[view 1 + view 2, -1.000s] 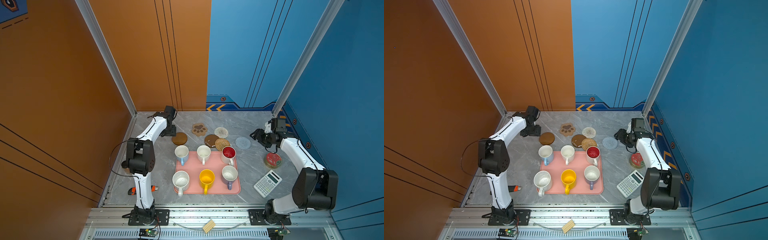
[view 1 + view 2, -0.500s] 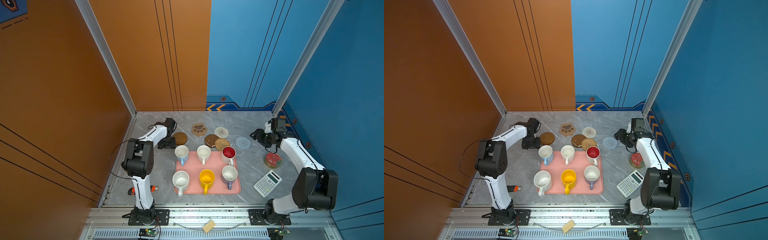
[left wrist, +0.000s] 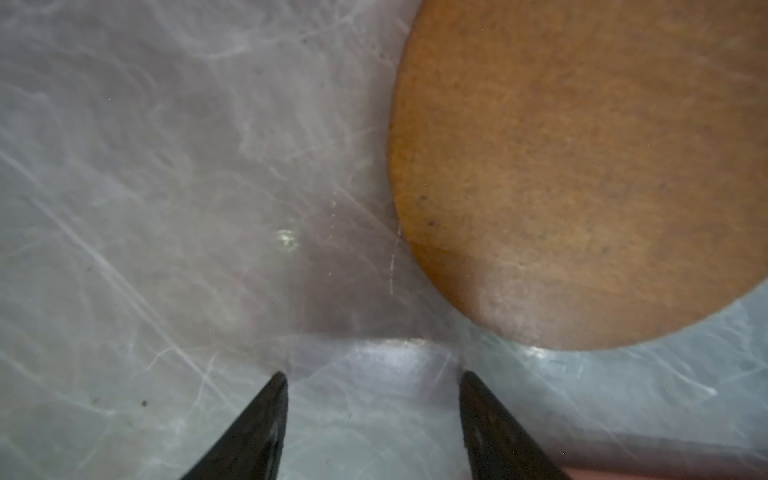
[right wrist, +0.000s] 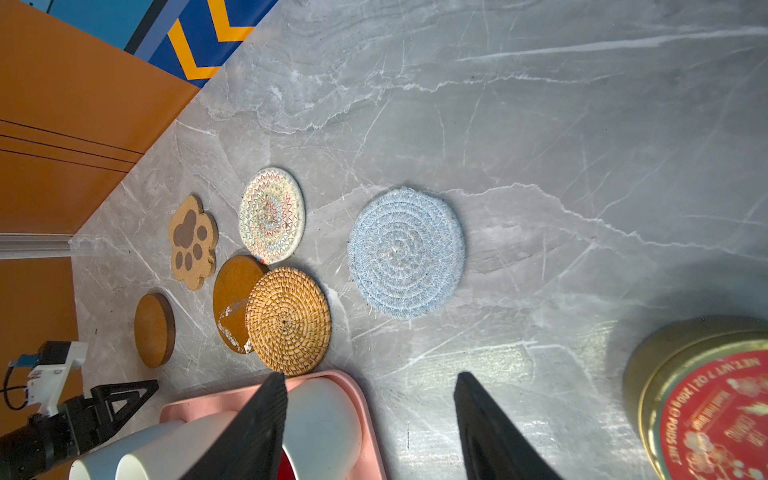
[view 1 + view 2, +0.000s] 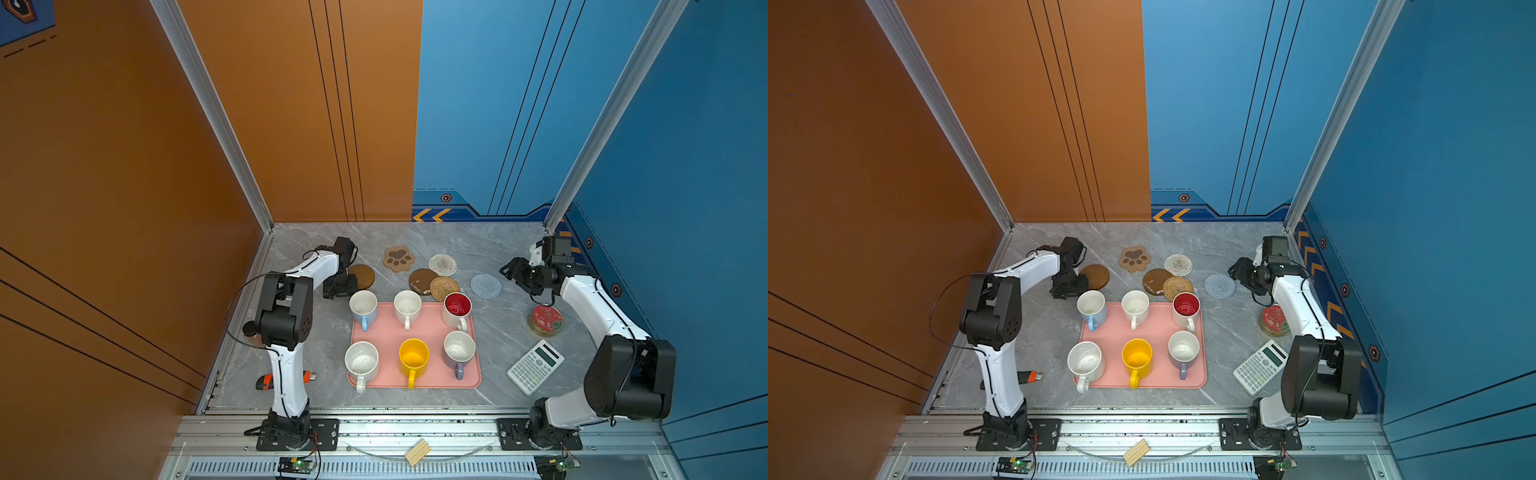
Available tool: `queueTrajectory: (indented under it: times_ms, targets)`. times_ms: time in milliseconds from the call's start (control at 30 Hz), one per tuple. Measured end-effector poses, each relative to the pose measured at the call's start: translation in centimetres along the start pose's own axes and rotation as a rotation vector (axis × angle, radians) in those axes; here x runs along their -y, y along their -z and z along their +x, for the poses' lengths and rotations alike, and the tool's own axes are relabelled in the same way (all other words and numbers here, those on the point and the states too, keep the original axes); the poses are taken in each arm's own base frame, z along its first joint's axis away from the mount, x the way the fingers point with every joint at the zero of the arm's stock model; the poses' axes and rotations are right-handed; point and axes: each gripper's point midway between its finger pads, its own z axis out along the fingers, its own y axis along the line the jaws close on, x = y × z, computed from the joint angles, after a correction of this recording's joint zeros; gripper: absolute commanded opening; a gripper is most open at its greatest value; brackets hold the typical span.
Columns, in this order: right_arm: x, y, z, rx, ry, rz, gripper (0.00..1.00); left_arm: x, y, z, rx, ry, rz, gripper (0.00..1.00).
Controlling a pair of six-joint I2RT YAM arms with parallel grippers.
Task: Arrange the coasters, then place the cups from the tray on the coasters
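Observation:
Six cups stand on the pink tray [image 5: 386, 332]: light blue [image 5: 363, 305], white [image 5: 407, 304], red-inside [image 5: 457, 307], speckled [image 5: 361, 359], yellow [image 5: 413, 356], lavender [image 5: 459, 349]. Behind the tray lie the coasters: a brown disc [image 5: 361, 277], paw [image 5: 399, 258], cream woven [image 5: 442, 264], a second brown disc [image 5: 419, 279] partly under the rattan one [image 5: 444, 288], and blue-grey [image 5: 486, 286]. My left gripper [image 5: 338, 286] is low over the table just left of the first brown disc [image 3: 582, 166], open and empty. My right gripper [image 5: 513, 272] hovers open, right of the blue-grey coaster [image 4: 406, 253].
A red-topped tin [image 5: 545, 320] and a white calculator [image 5: 535, 366] lie on the right beside my right arm. An orange and black object [image 5: 266, 380] lies by the left arm's base. Walls close the back and both sides.
My left gripper has come forward from the back left and down beside the brown disc, its jaws a little narrower. The right arm has not moved.

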Motion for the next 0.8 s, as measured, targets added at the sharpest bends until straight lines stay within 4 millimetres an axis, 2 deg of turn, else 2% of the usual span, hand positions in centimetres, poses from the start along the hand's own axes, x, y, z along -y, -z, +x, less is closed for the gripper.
queueTrajectory:
  times_ms: [300, 800]
  targets:
    - [0.2, -0.1, 0.3, -0.006, -0.002, 0.003, 0.63, 1.4, -0.3, -1.3, 0.011, 0.003, 0.035, 0.69]
    - [0.2, -0.1, 0.2, -0.006, -0.002, 0.003, 0.63, 1.9, -0.6, -4.2, 0.050, 0.052, 0.044, 0.71]
